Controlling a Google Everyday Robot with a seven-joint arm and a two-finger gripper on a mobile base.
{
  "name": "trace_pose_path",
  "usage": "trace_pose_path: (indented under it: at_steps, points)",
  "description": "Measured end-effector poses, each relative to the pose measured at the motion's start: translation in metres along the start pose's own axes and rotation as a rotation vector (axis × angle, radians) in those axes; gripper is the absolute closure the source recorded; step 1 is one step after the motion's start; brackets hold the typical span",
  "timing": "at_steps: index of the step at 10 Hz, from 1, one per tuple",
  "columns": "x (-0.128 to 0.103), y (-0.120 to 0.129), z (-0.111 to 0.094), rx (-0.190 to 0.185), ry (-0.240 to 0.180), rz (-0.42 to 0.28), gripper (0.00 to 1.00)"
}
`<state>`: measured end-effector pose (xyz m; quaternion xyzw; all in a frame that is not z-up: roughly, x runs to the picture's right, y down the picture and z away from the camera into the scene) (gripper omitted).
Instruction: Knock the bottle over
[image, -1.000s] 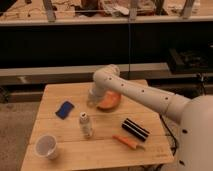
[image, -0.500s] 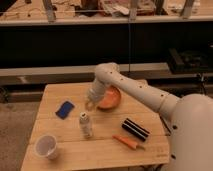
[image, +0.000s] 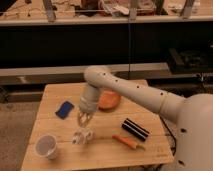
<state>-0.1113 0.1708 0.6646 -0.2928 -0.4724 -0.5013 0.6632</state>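
Observation:
The bottle (image: 82, 136) is small, pale and translucent. It sits low on the wooden table (image: 150, 150), front left of centre, and looks tipped rather than upright. My gripper (image: 83, 120) points down directly above it, with its tips well clear of the bottle's top. The white arm reaches in from the right. The wider white cup (image: 46, 146) stands to the left of the bottle, apart from it.
A blue sponge (image: 65, 109) lies at the left behind the bottle. An orange bowl (image: 110, 100) sits behind the arm's wrist. A black striped object (image: 135, 129) and an orange carrot-like item (image: 126, 141) lie to the right. Dark shelving runs behind the table.
My gripper has swung forward from beside the orange bowl to above the bottle. The bottle, upright before, now sits lower and looks tipped.

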Motion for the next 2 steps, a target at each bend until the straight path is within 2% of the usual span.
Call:
trace_pose_path:
  at_steps: [2]
  points:
    - [-0.046,0.005,0.007,-0.001,0.001,0.008,1.0]
